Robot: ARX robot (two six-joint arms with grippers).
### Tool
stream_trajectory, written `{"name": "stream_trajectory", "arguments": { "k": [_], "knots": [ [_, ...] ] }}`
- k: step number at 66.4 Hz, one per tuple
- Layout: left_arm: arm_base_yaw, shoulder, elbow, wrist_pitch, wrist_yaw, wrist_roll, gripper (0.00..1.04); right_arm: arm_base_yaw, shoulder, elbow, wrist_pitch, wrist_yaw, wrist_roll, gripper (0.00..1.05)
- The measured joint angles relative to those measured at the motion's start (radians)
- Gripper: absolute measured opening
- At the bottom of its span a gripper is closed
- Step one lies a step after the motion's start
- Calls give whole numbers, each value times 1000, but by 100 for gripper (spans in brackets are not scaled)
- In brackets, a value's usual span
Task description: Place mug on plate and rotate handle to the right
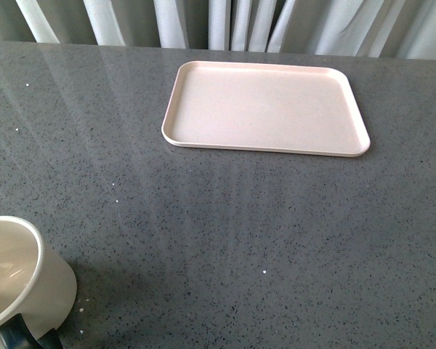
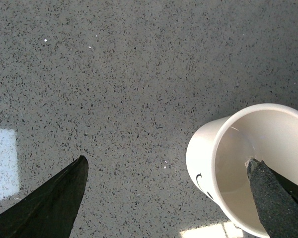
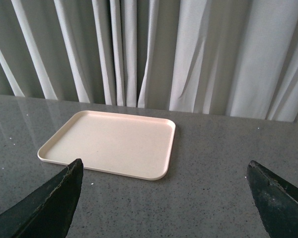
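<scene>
The cream-white mug (image 1: 18,280) stands upright at the table's near left corner, its black handle (image 1: 22,336) pointing toward the near edge. The pale pink plate (image 1: 265,107) lies empty at the far middle of the table. In the left wrist view the mug (image 2: 238,168) sits under my open left gripper (image 2: 166,171): one fingertip (image 2: 268,193) is over the mug's mouth, the other (image 2: 59,198) is over bare table beside it. My right gripper (image 3: 164,173) is open and holds nothing, and the plate (image 3: 111,144) lies ahead of it. Neither arm shows in the front view.
The grey speckled tabletop (image 1: 261,233) stretches between mug and plate. White curtains (image 3: 154,49) hang behind the table's far edge.
</scene>
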Motion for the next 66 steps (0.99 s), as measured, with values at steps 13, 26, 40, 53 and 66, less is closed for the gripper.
{"name": "stream_trajectory", "arguments": {
  "k": [13,26,40,53,66],
  "knots": [
    [7,47,2,-4,6,36,95,0,0,0,0,0,0,96],
    [7,74,2,-3,9,60,95,0,0,0,0,0,0,96],
    [-6,110,2,11,11,69,95,0,0,0,0,0,0,96],
    [-41,177,5,49,5,71,95,0,0,0,0,0,0,96],
    [-58,220,5,77,-11,71,95,0,0,0,0,0,0,96]
  ]
}}
